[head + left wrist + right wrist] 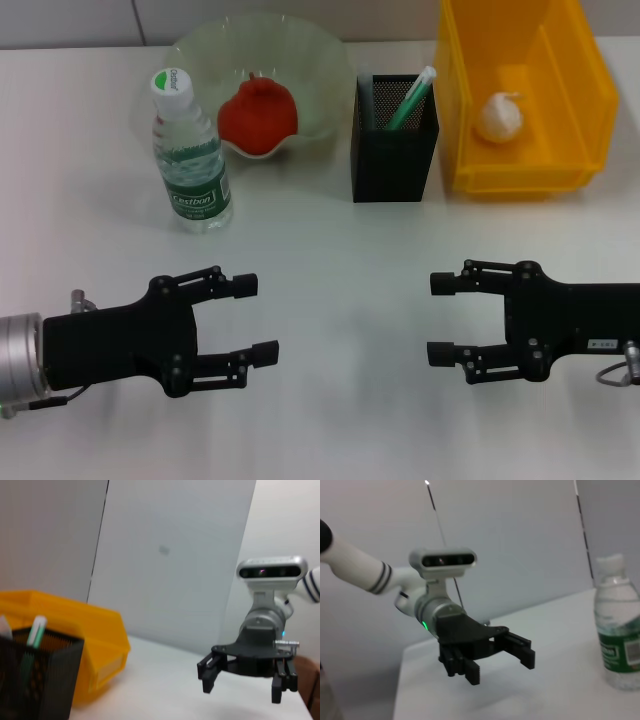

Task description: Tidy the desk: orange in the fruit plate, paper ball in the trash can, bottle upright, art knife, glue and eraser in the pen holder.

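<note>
The bottle [190, 155] was seen upright beside the fruit plate [200, 50], where the orange [258, 115] lay; the paper ball [499, 117] sat in the yellow bin [580, 110]. The left gripper [250, 320] and right gripper [445, 318] were held low over the desk [330, 270], jaws spread, nothing pinched. The bottle (smooth, light, likely slippery) would best be gripped mid-body.

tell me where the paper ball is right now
In the head view the paper ball lies inside the yellow bin at the far right of the table, just right of the black pen holder.
</note>
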Tool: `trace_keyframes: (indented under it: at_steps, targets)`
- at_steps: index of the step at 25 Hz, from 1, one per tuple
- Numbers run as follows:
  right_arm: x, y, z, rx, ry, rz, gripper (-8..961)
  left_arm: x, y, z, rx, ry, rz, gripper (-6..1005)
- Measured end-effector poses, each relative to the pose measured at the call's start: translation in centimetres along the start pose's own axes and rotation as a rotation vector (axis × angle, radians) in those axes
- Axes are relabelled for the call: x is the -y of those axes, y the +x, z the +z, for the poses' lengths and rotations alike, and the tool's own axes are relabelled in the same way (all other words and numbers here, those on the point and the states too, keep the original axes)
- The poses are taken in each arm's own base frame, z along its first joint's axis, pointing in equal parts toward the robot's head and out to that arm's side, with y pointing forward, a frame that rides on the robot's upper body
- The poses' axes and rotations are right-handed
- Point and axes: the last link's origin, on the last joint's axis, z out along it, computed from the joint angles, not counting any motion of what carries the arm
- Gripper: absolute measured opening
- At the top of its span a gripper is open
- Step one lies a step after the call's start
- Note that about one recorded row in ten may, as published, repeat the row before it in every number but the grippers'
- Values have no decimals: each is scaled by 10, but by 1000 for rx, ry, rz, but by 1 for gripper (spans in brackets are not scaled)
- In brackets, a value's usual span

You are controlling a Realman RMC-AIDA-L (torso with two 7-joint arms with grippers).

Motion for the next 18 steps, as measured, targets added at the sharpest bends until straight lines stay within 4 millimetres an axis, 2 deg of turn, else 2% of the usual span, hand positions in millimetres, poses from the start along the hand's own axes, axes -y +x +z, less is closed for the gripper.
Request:
trace_keyframes:
  at_steps: [6,18]
  targets:
    - [3,7,4,-19,34,-9,814,2,-5,4,48,-3,0,811]
    - [4,6,6,-16,35,-13,815,2,-5,4,50,-9,9,811]
